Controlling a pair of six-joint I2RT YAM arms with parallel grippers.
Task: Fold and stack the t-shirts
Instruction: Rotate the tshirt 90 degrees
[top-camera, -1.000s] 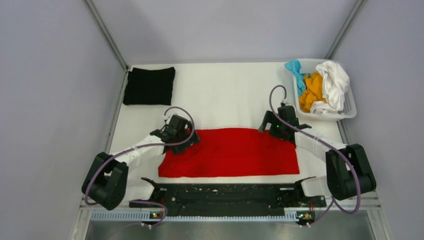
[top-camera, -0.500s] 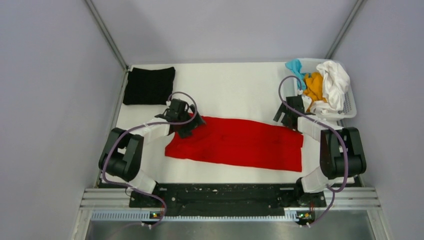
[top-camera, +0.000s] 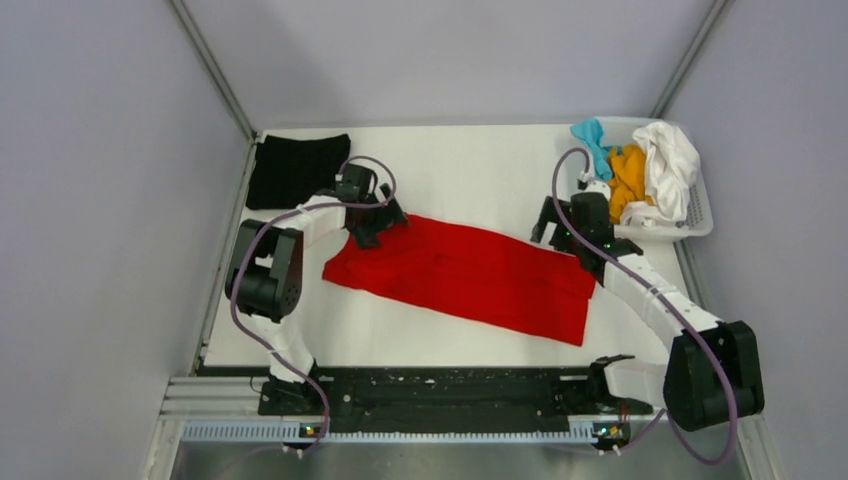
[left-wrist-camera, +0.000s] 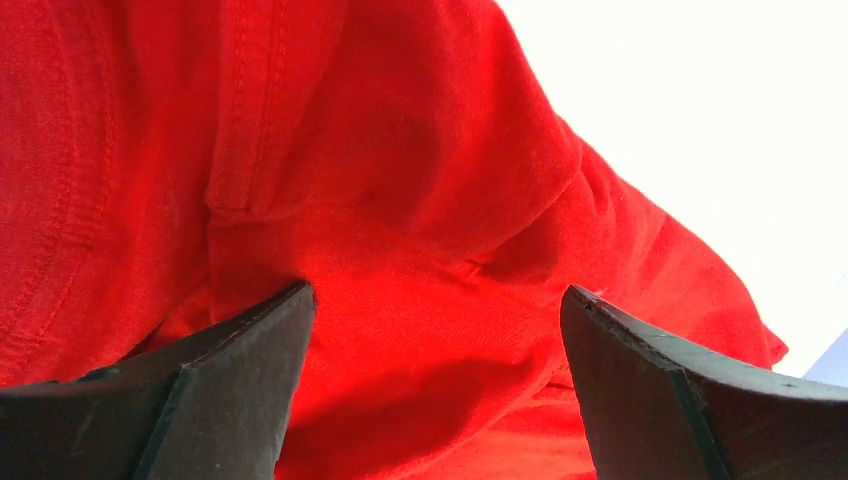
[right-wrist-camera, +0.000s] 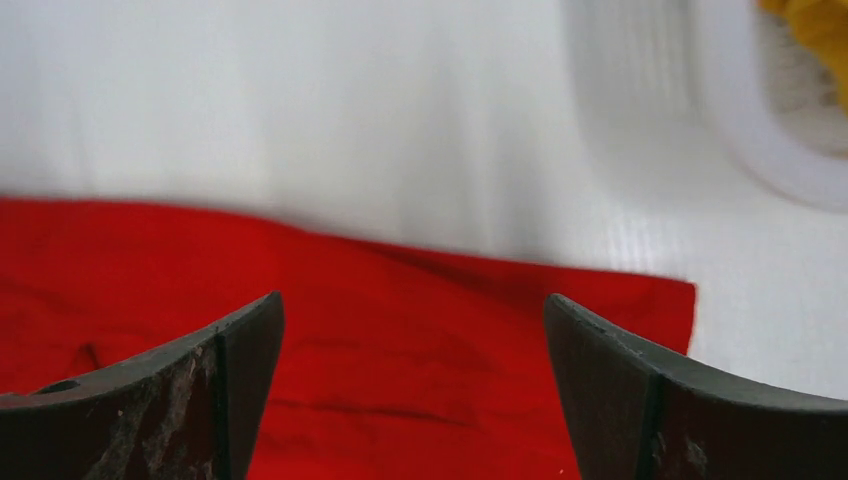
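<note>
Shifted since a second ago: red t-shirt (top-camera: 460, 275) now lies skewed across the worktop (top-camera: 470, 160), its left end dragged toward the folded black t-shirt (top-camera: 290, 170). We note left end effector (left-wrist-camera: 435, 292) spread over bunched cloth, right end effector (right-wrist-camera: 412, 300) spread above the far edge. Step, we judge: mid-fold; next needs both ends pinched

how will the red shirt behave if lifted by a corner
Probably floppy: the red t-shirt lies in soft folds and bunches at the left gripper, so it should drape. Pushed, it would mostly slide rather than wrinkle.
</note>
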